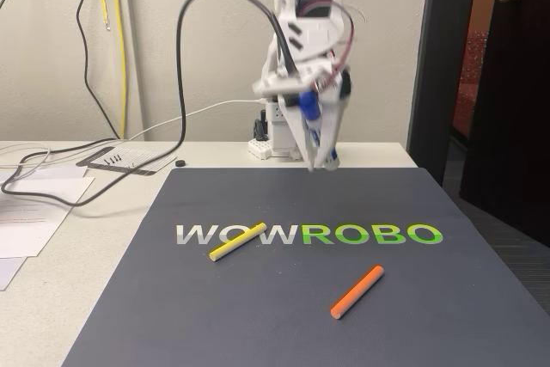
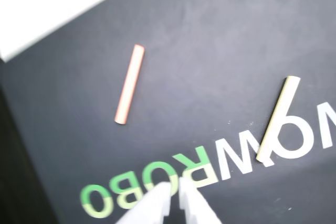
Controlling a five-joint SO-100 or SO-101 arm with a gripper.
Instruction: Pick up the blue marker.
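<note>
While the white arm (image 1: 301, 49) stands raised at the back of the bench (image 1: 129, 212), its pincer (image 1: 322, 163) hangs just above the far edge of the dark mat (image 1: 292, 315) in the fixed view, closed on the blue marker (image 1: 308, 109), which sits steeply upright between the fingers, blue cap uppermost, clear of the mat. On the mat, a yellow stick (image 1: 237, 241) lies across the white "WOW" lettering, and an orange stick (image 1: 357, 291) rests nearer the camera to the right, well apart from it. Cables (image 1: 180, 83) trail over the bench at left beside loose papers (image 1: 39, 208).

From the wrist view, blurred, two white fingertips (image 2: 157, 203) enter at the bottom edge, nearly together, above the green "ROBO" lettering. The orange stick (image 2: 129, 84) lies at centre left, the yellow stick (image 2: 277, 119) at right across the white letters.
</note>
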